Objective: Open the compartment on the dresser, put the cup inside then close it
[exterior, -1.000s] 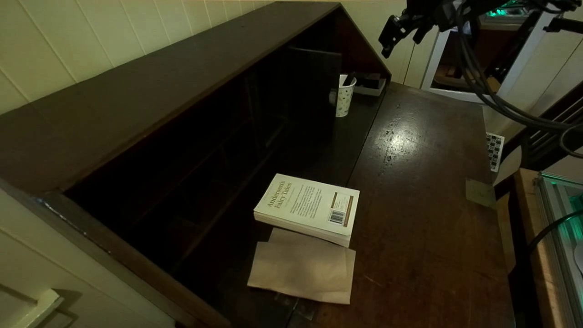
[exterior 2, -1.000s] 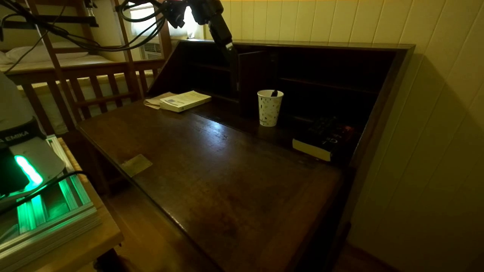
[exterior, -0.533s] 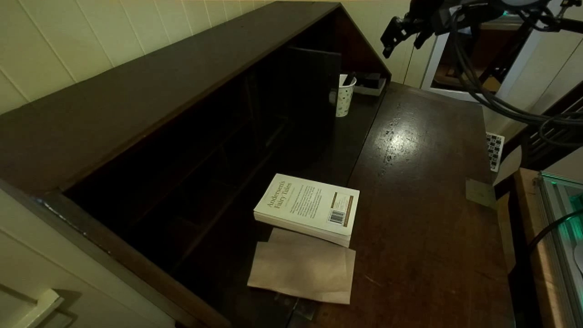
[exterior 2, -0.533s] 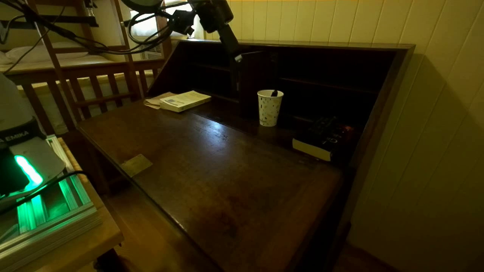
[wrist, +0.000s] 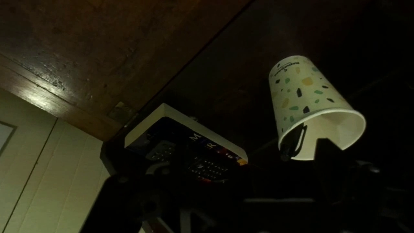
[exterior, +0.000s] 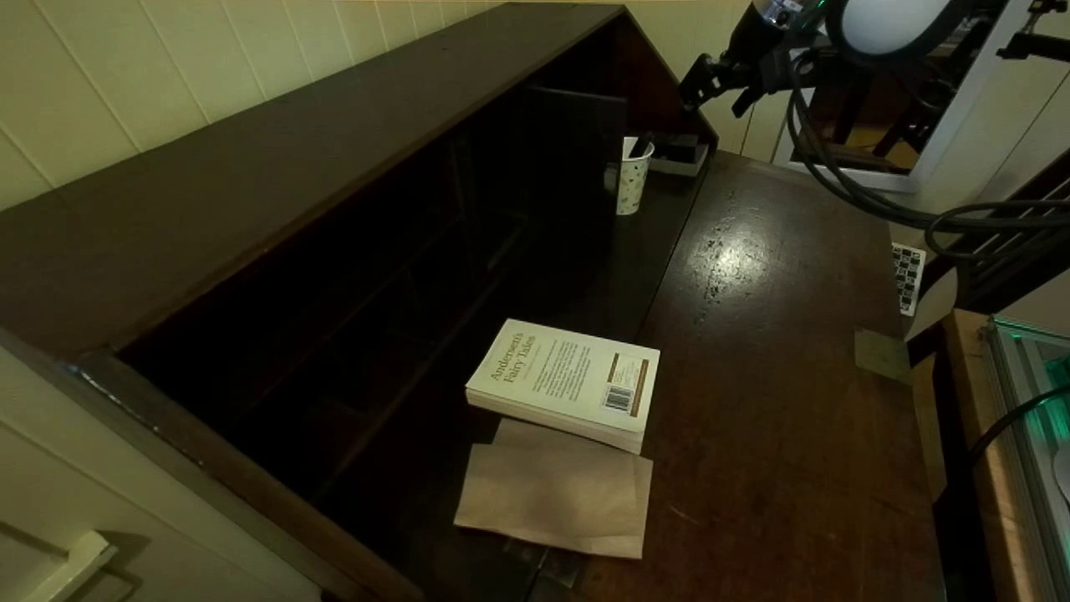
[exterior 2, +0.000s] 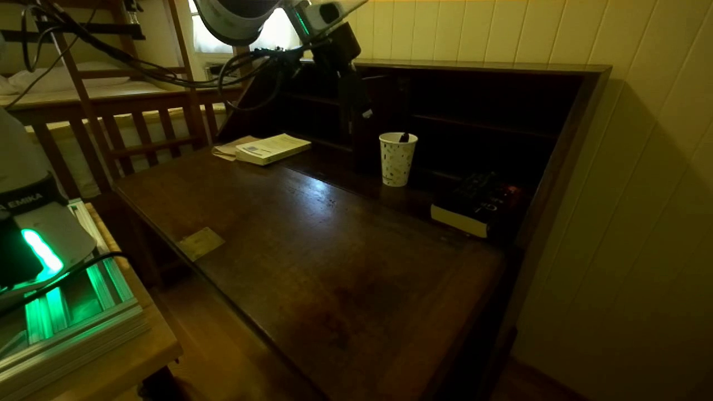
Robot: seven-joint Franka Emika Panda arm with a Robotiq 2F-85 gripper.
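Observation:
The white speckled cup stands upright on the dresser in both exterior views, with a black pen inside it. It also shows in the wrist view, mouth toward me. A dark door panel stands swung out from the pigeonholes beside the cup. The compartment next to this panel is open and very dark inside. My gripper is open and empty, above the desk and apart from the cup. In an exterior view it covers part of the door panel. In the wrist view the right fingertip overlaps the cup's rim.
A thick black book lies near the cup at the dresser's end; it also shows in the wrist view. A white book and brown paper lie farther along. The dresser's upper shelf overhangs the pigeonholes.
My gripper has moved toward the pigeonholes and lower, over toward the door panel and cup. The cup, books and door panel have not moved.

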